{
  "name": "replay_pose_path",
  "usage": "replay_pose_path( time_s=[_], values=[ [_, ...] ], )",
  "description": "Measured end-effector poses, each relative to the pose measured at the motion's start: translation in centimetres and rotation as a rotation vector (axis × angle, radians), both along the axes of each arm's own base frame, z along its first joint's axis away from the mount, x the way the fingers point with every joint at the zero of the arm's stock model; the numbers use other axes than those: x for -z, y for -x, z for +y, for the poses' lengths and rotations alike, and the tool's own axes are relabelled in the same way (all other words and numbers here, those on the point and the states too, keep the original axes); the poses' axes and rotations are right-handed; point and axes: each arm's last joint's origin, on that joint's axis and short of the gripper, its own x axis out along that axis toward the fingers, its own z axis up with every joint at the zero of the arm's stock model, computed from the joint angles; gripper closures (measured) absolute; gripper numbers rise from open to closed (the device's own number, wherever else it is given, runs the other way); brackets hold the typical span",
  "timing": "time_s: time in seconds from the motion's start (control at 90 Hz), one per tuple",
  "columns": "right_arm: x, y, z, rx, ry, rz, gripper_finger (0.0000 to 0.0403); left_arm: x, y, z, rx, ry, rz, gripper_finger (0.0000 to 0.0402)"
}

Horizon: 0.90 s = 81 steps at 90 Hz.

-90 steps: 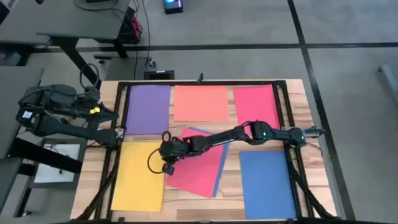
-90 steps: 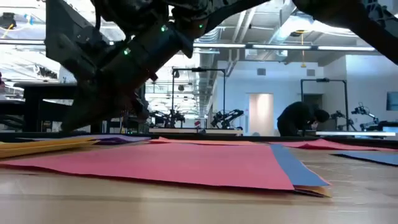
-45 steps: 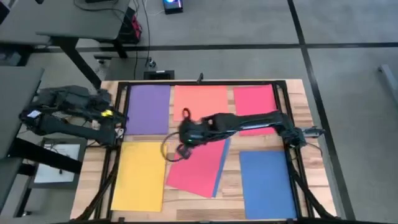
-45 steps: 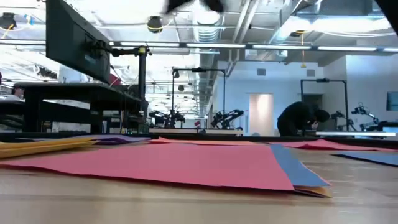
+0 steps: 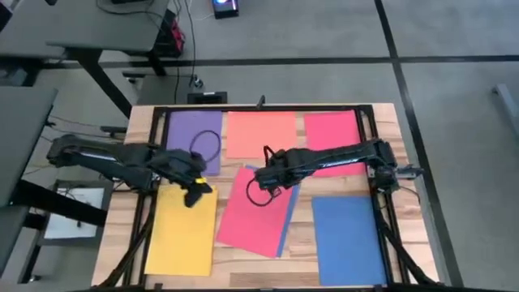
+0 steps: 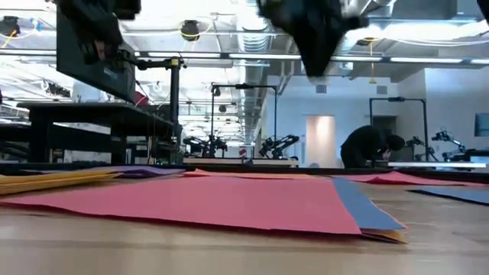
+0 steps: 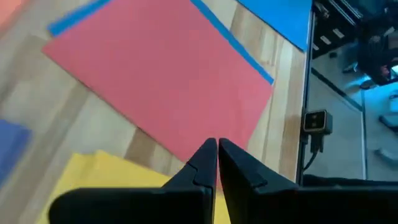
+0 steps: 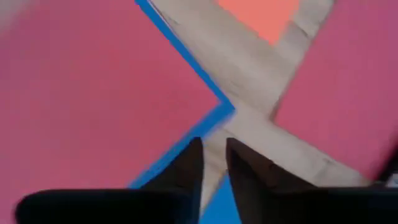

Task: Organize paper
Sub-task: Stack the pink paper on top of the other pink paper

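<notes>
Standing over the desk (image 5: 113, 243), I see the whole job turning on the crooked pink-red sheet (image 5: 255, 212) in the middle, lying on a blue sheet (image 5: 285, 227) whose edge peeks out beside it. Its long axis runs roughly from 1 to 7 o'clock, while every sheet around the pair sits square.

The right tool (image 5: 261, 175) hangs over that sheet's 12 o'clock corner, fingers nearly together with only a slim gap, holding nothing. The left tool (image 5: 193, 193) hovers off at 9 o'clock from the sheet, over the top edge of the yellow sheet (image 5: 180, 235), fingers pressed closed and empty. I'd judge the right arm nearer.

Counting paper: one purple (image 5: 193, 138), one salmon-orange (image 5: 261, 134), two pink-red (the second (image 5: 332, 134) at the far row), one yellow, two blue (the other (image 5: 349, 239) at 4 o'clock). Seven sheets.
</notes>
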Motion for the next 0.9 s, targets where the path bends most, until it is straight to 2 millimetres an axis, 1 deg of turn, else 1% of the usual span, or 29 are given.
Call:
replay_pose_path(
  time_s=[0.056, 0.111, 0.178, 0.267, 0.367, 0.522, 0.656, 0.778, 0.9],
  values=[
    [2.2, 0.3, -0.5, -0.018, -0.011, 0.064, 0.03, 0.8, -1.1, -0.3, -0.014, 0.018, 0.024, 0.0402],
    [4.0, 0.5, -1.3, -0.047, -0.033, 0.09, 0.0285, 1.5, -2.2, -0.5, -0.019, 0.028, 0.033, 0.0402],
    [5.8, 0.9, -2.4, -0.097, -0.057, 0.131, 0.0271, 2.3, -3.6, -0.8, -0.018, 0.032, 0.025, 0.0402],
    [7.5, 1.1, -3.7, -0.163, -0.077, 0.141, 0.026, 3.5, -5.2, -1.1, -0.03, 0.041, 0.04, 0.0402],
    [8.9, 1.2, -5.1, -0.204, -0.106, 0.129, 0.0257, 5.2, -6.4, -1.2, -0.084, 0.055, 0.1, 0.0402],
    [10.8, 0.7, -6.4, -0.219, -0.23, 0.0, 0.026, 7.5, -7.6, -2.0, -0.133, 0.086, 0.189, 0.0402],
    [11.2, 0.6, -6.3, -0.239, -0.239, -0.025, 0.026, 8.6, -8.2, -3.3, -0.16, 0.11, 0.203, 0.0402],
    [12.0, 1.1, -6.2, -0.249, -0.255, -0.01, 0.0261, 9.5, -8.5, -4.6, -0.185, 0.046, 0.187, 0.0402],
    [13.0, 1.7, -6.0, -0.234, -0.26, -0.01, 0.0261, 10.9, -9.0, -5.6, -0.196, 0.006, 0.185, 0.0402]
  ],
)
